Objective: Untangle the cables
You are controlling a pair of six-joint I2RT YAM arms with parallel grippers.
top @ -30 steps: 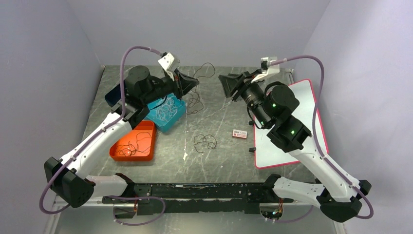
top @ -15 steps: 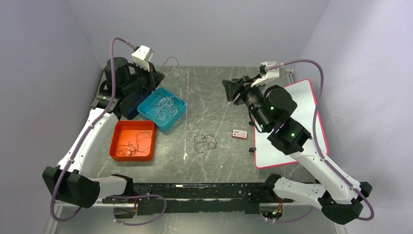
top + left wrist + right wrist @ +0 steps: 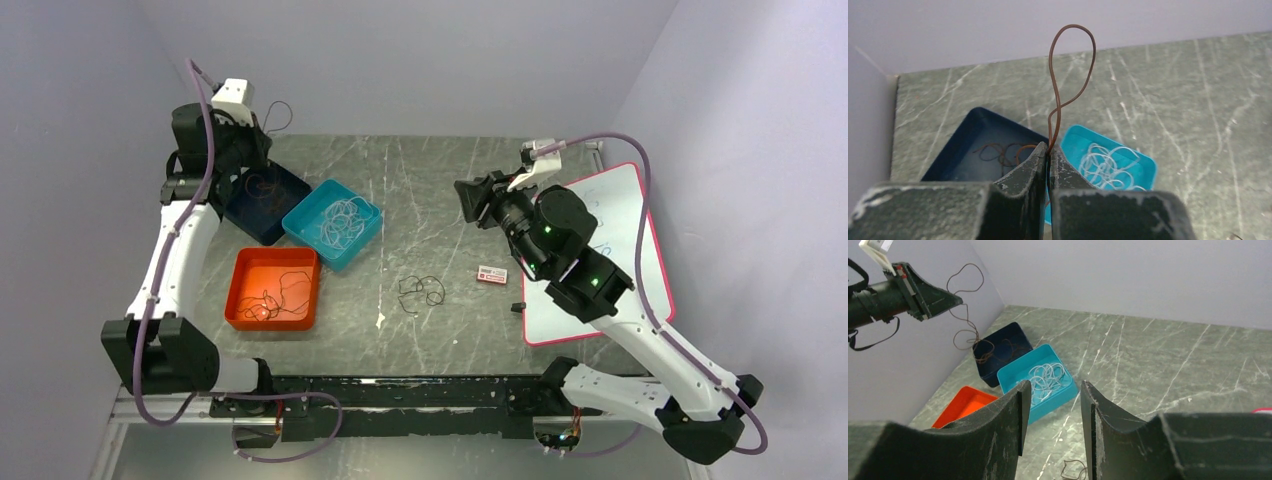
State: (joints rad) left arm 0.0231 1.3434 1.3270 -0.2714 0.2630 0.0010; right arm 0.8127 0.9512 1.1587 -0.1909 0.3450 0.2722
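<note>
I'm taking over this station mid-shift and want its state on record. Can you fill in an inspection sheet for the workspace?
Surface: grey marbled table.
Job's things: brown wire held over the dark blue tray, more brown wire in it; whitish wires in the teal tray; dark wires in the orange tray; small dark tangle loose on the table.
Clutter: white-and-red card; small black piece; red-edged whiteboard.
Grippers: left gripper, fingers shut on the brown wire; right gripper open, empty.
Cables: purple hoses along both arms.
Surroundings: plain lilac walls.
</note>
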